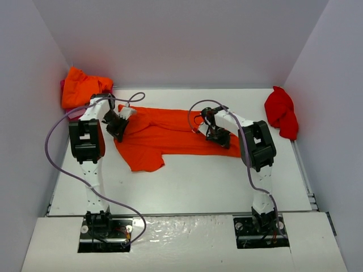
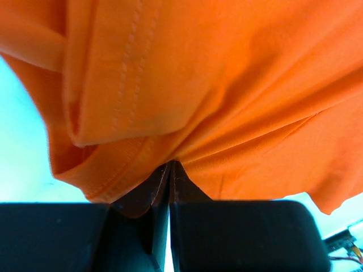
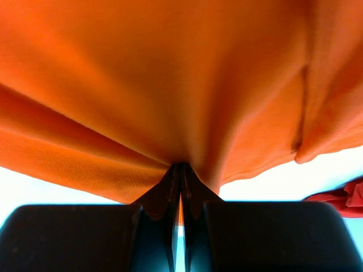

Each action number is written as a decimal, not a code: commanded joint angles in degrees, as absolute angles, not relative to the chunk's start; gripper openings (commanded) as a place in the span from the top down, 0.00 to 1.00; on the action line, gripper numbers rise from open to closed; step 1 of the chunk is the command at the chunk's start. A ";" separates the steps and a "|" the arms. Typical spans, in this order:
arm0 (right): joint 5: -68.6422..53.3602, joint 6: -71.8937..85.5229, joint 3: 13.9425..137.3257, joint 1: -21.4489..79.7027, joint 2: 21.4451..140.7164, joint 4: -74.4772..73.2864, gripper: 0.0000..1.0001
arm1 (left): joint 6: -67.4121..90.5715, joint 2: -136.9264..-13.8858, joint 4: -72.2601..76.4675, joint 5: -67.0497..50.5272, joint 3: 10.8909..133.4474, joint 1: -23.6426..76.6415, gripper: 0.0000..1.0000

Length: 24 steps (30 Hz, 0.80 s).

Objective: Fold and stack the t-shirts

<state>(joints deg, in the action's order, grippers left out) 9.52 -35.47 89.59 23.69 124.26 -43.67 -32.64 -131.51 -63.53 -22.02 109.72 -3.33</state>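
The flat orange cloth t-shirt (image 1: pixel 170 133) is a soft matt knit with double-stitched hems. The crumpled orange cloth heap (image 1: pixel 82 85) and crumpled red cloth bundle (image 1: pixel 282 113) look equally matt. The smooth white counter (image 1: pixel 198 181) has little sheen. The black jaws look like matt plastic.

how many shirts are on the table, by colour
orange: 2 (spread orange fabric t-shirt, crumpled orange fabric t-shirt at far left)
red: 1 (crumpled red fabric t-shirt at far right)
pink-red: 1 (pink-red fabric t-shirt under the orange one at far left)
total: 4
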 commanded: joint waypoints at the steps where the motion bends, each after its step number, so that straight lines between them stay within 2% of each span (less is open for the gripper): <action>1: 5.47 -33.76 90.12 20.30 127.87 -38.29 1.00 | -34.80 -127.78 -57.08 -23.04 109.69 -3.56 1.00; 4: 7.22 -33.17 90.58 20.30 122.36 -36.55 0.97 | -34.34 -120.79 -53.21 -25.09 105.30 -3.60 0.98; 6: 9.82 -32.44 91.23 20.30 118.69 -35.17 0.83 | -33.93 -114.93 -51.00 -26.97 102.68 -3.52 0.85; 8: 10.45 -31.82 92.36 20.13 116.05 -34.64 0.80 | -34.01 -108.63 -50.11 -29.24 100.14 -3.17 0.73; 10: 10.71 -31.19 93.25 19.95 111.62 -33.93 0.73 | -34.99 -103.51 -49.65 -30.69 97.76 -2.64 0.67; 14: 11.24 -29.27 93.81 19.71 104.79 -31.80 0.61 | -38.59 -89.77 -50.24 -29.85 90.16 2.21 0.64; 18: 10.55 -27.51 90.73 17.93 95.68 -27.74 0.57 | -45.20 -79.92 -57.63 -25.43 80.89 12.42 0.65; 21: 9.56 -28.96 86.47 15.25 89.71 -25.87 0.48 | -45.62 -73.92 -58.85 -18.37 70.60 23.04 0.65; 24: 9.29 -31.39 81.39 13.30 85.49 -24.20 0.46 | -43.80 -70.66 -56.17 -13.95 62.76 27.93 0.65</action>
<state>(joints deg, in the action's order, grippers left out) 9.11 -29.67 87.32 16.27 90.52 -26.97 -42.36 -72.73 -53.99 -22.21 72.23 23.13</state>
